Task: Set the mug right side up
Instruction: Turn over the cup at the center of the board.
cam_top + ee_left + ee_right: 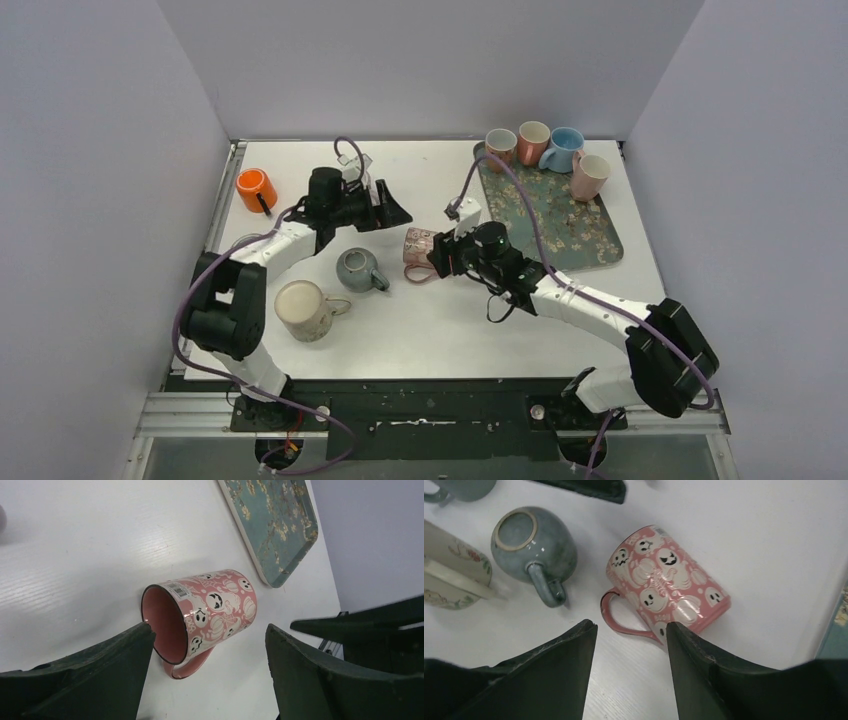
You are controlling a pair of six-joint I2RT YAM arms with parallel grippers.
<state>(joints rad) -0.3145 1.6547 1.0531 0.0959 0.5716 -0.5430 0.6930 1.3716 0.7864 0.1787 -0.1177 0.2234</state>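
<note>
The mug (420,245) is pink with white ghosts and pumpkins and lies on its side mid-table. Its mouth faces the left arm and its handle rests on the table toward the near side. My left gripper (388,208) hangs just behind and left of it. In the left wrist view the mug (215,610) sits ahead of the open left gripper (209,630), one fingertip by the rim. My right gripper (442,258) is at its near right side. In the right wrist view the open right gripper (631,625) is just short of the mug (664,585), holding nothing.
A grey-blue mug (357,268) (531,540) stands base up just left of the pink one. A cream mug (303,310) is nearer, an orange mug (255,190) lies far left. A floral tray (560,220) (275,525) at the right carries several mugs at its back.
</note>
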